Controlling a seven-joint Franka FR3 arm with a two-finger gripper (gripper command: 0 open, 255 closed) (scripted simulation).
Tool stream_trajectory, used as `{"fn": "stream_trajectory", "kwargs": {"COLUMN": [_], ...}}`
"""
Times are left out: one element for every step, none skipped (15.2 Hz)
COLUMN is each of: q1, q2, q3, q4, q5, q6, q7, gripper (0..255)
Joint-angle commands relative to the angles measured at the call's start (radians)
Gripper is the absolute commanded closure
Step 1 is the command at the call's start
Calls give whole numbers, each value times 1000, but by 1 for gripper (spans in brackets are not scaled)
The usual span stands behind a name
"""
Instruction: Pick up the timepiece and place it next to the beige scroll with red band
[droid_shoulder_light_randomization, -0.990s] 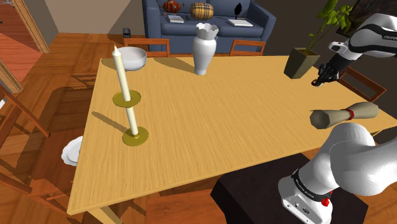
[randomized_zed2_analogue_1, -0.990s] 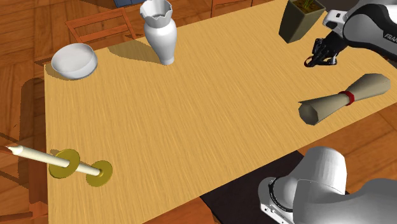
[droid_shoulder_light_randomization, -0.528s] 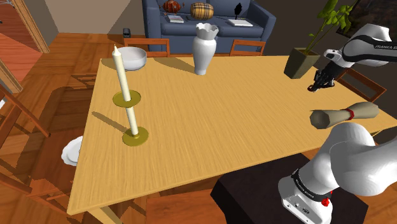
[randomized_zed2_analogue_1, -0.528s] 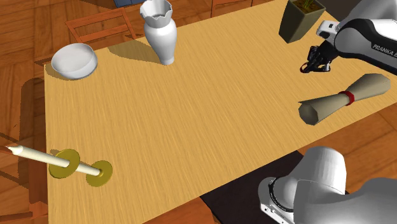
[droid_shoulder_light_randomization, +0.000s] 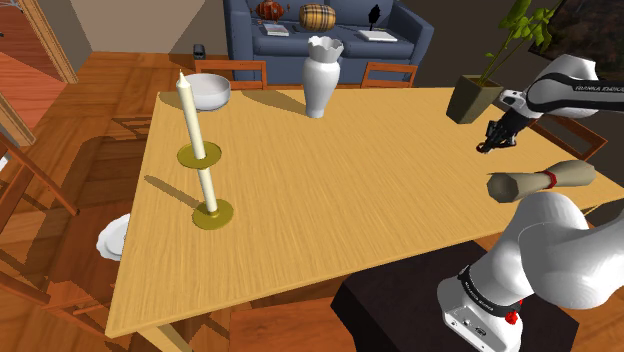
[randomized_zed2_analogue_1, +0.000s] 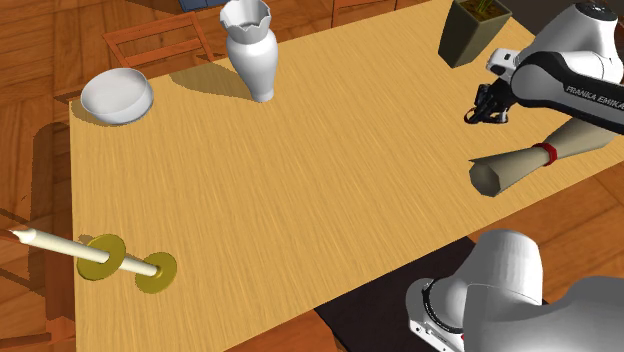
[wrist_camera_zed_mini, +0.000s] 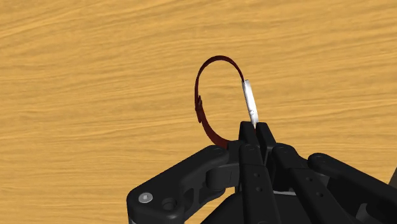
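With your tool (wrist_camera_zed_mini: 256, 132) clamped on the watch (wrist_camera_zed_mini: 249, 103), lower gently onto the counter (droid_shoulder_light_randomization: 350, 190) beside the nearby scroll (droid_shoulder_light_randomization: 540, 181).

Bench (droid_shoulder_light_randomization: 350, 190) evenly and brightly lit; candle (droid_shoulder_light_randomization: 191, 120) and vase (droid_shoulder_light_randomization: 322, 80) throw soft shadows toward the shoulder view's left. Upper right of that view is dim. Outlines crisp throughout; wood grain sharp in wrist view.

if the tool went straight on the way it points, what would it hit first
Likely the bare wooden tabletop, with the watch clasped in the tool touching down first.
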Motion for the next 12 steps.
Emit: {"fn": "stream_trajectory", "kwargs": {"q1": [14,22,31,39,50,50,50,50,50,50,50,50], "q2": [3,5,7,9,10,10,10,10,10,10,10,10], "q3": [-27,-41,-56,-71,-89,-89,-89,-89,-89,-89,-89,-89], "q4": [-12,-18,-23,-29,-34,-35,-34,-34,-34,-34,-34,-34], "q5": [-10,-16,-21,-27,-33,-34,-34,-34,-34,-34,-34,-34], "q6": [25,38,51,63,78,78,78,78,78,78,78,78], "q7": [3,4,6,7,10,10,10,10,10,10,10,10], "gripper": [255,255,255,255,255,255,255,255,255,255,255,255]}}
